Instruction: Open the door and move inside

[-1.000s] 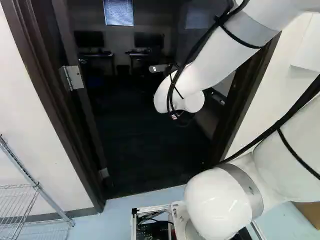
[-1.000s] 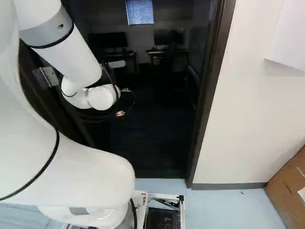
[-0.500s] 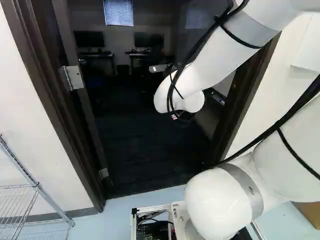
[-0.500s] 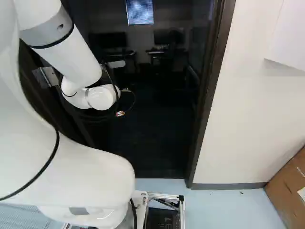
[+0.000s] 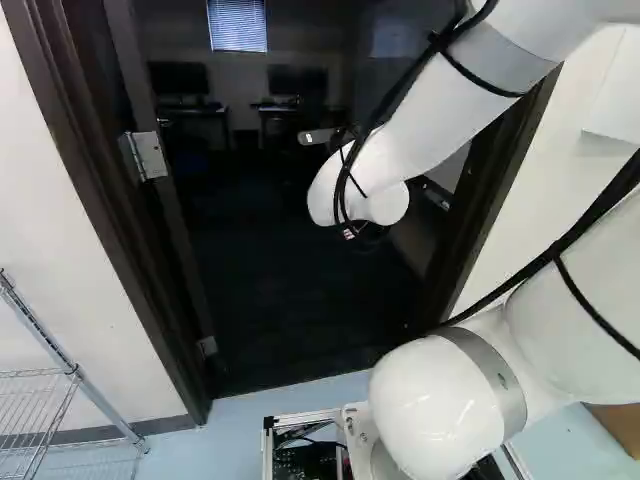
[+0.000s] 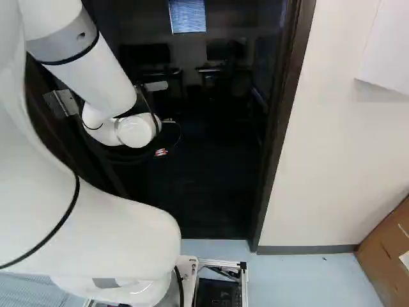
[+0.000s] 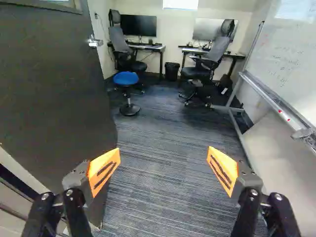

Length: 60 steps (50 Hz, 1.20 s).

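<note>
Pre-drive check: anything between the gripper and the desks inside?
Yes: a blue stool and two office chairs stand before the desks. Nothing visible stands on the carpet nearer the gripper; the open door is to one side.

Left base view: wire shelving (image 5: pixel 73 372), eight o'clock; window blind (image 5: pixel 238 25), eleven o'clock. Right base view: cardboard box (image 6: pixel 378 256), four o'clock. Wrist view: black waste bin (image 7: pixel 172 72), between two desks (image 7: pixel 154 48); blue stool (image 7: pixel 126 78), eight o'clock from bin.

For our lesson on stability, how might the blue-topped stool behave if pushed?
The stool would probably tilt if pushed high, since its broad seat tops a single narrow post. Its round base shows no wheels, so a low push would likely slide it rather than roll it.
</note>
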Motion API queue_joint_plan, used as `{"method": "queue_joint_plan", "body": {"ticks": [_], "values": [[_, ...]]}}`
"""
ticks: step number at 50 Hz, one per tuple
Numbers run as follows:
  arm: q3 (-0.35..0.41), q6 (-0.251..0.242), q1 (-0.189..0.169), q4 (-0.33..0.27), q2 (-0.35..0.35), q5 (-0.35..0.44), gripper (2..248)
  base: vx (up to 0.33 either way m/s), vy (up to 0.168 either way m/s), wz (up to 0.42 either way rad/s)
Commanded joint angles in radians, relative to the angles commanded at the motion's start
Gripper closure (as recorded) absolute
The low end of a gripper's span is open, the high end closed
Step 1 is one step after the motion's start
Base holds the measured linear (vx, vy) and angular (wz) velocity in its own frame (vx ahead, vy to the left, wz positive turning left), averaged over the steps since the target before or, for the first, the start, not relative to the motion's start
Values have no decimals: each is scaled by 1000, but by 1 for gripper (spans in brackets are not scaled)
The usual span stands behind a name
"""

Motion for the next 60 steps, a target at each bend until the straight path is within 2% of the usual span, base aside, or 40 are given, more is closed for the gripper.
{"method": "queue_joint_plan", "body": {"ticks": [21, 60], "values": [[0, 0, 0, 0, 0, 0, 3, 20, 6, 28], [0, 0, 0, 0, 0, 0, 3, 142, 39, -15]]}}
